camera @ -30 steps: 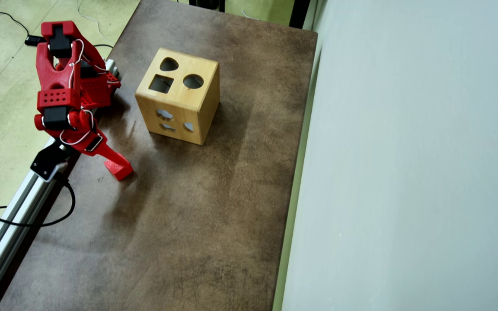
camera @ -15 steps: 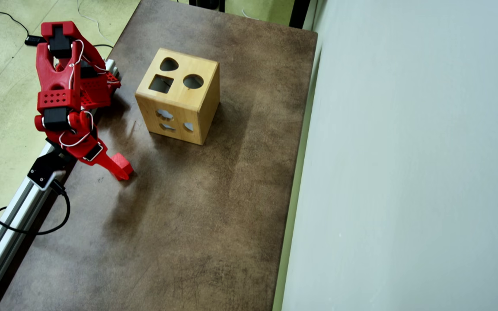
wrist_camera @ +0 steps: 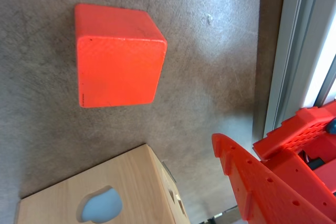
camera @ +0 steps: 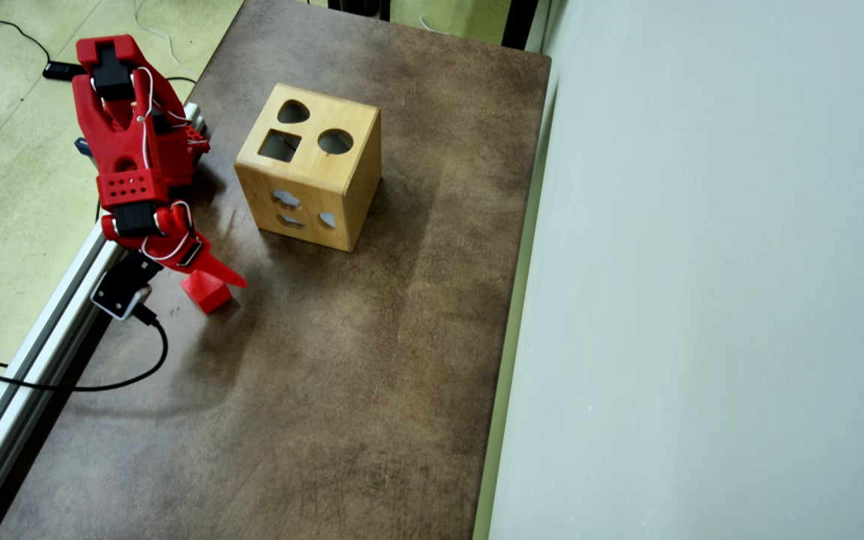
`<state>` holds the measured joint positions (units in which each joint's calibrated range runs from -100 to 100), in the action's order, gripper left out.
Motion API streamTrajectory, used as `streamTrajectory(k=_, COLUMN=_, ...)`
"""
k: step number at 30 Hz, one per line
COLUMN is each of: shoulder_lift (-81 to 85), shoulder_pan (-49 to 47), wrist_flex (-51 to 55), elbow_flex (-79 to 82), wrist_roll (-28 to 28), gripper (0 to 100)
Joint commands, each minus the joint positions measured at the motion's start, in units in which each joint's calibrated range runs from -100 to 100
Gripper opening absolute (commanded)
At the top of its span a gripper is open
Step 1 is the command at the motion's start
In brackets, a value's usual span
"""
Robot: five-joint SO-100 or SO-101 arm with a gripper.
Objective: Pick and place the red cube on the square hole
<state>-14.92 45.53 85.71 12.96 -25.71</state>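
Note:
The red cube (wrist_camera: 118, 59) rests on the brown table, alone and untouched. In the overhead view the cube (camera: 207, 291) lies near the table's left edge, just under and left of my red gripper (camera: 216, 276). The gripper hovers above it, open and empty. In the wrist view only one red finger (wrist_camera: 247, 182) shows, at lower right, apart from the cube. The square hole (camera: 280, 145) is in the top face of the light wooden box (camera: 349, 187), up and right of the gripper. The wrist view shows the box (wrist_camera: 136, 182) but not the square hole.
A round cutout (camera: 335, 141) and a teardrop-shaped cutout (camera: 293, 112) share the box top. An aluminium rail (camera: 34, 337) runs along the table's left edge, with a black cable (camera: 102, 386) beside it. A pale wall (camera: 702, 300) borders the right side.

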Motion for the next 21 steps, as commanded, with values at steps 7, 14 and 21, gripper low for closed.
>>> streamTrajectory(k=7, shoulder_lift=0.52, shoulder_pan=0.46, wrist_flex=-5.74, elbow_flex=-0.17, wrist_roll=-0.29, gripper=59)
streamTrajectory(k=14, shoulder_lift=0.61, shoulder_pan=-0.36, wrist_flex=-6.14, elbow_flex=-0.08, wrist_roll=-0.29, gripper=59)
streamTrajectory(k=21, shoulder_lift=1.37, shoulder_pan=0.02, wrist_flex=-6.14, elbow_flex=-0.17, wrist_roll=-0.24, gripper=59)
